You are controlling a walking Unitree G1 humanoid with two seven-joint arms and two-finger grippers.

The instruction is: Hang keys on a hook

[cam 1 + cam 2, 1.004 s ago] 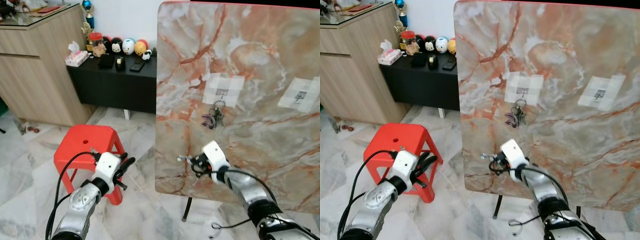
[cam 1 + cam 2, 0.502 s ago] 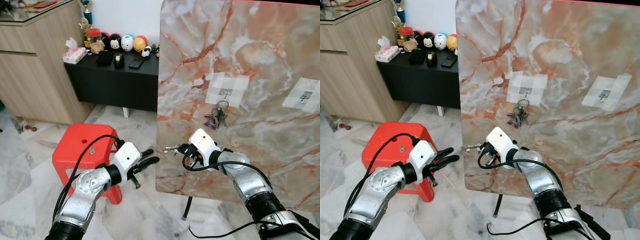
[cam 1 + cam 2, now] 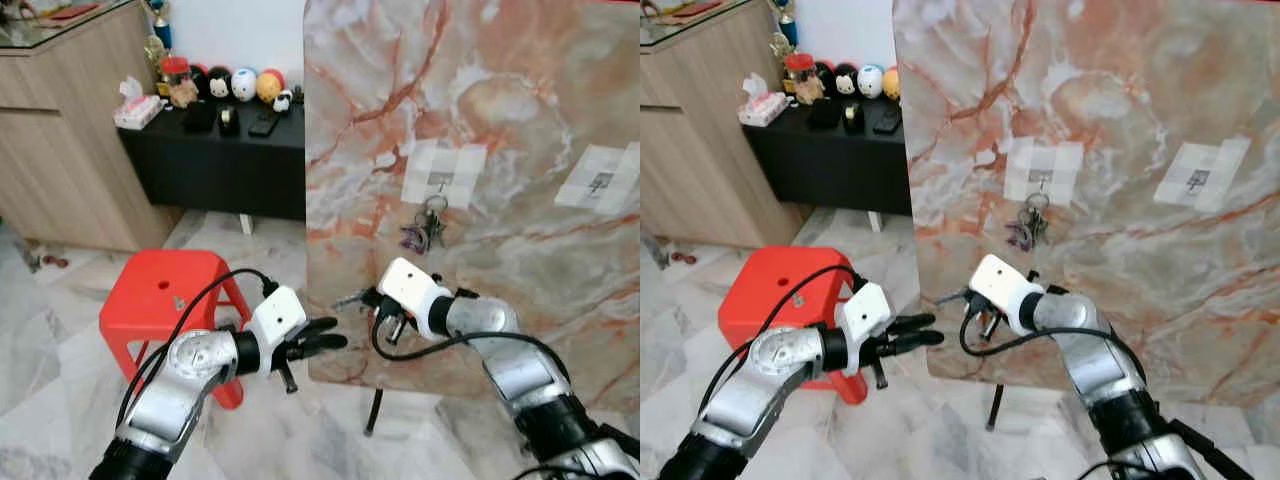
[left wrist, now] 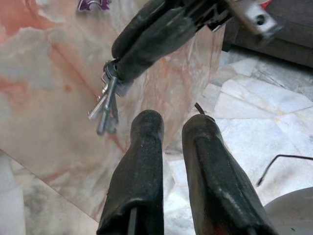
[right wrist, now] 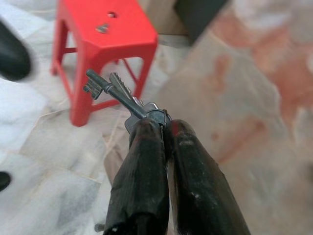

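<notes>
Keys [image 5: 111, 90] are what you hold in the right pincer [image 3: 368, 298], its 2 black fingers [image 5: 146, 166] clamped together on the ring end so the shafts stick out past the tips, pointing toward the robot's left and the red stool [image 3: 160, 295]. You have them low in front of the upright marble board [image 3: 520, 150], near its left edge. A hook [image 3: 441, 181] sits on a pale taped patch up the board, above and to the right of the pincer, and already carries another bunch of keys [image 3: 425, 228]; a 2nd hook [image 3: 600, 185] sits on its own patch well off to the right. So your target lies upward along the board, and the right arm is the nearer one by far. The left pincer [image 3: 325, 340] hovers just beside the held keys, fingers [image 4: 142, 161] slightly apart and gripping nothing. My read: you will next bring the keys to the left pincer's open fingers, to pass them over; the shafts now lie roughly level.
</notes>
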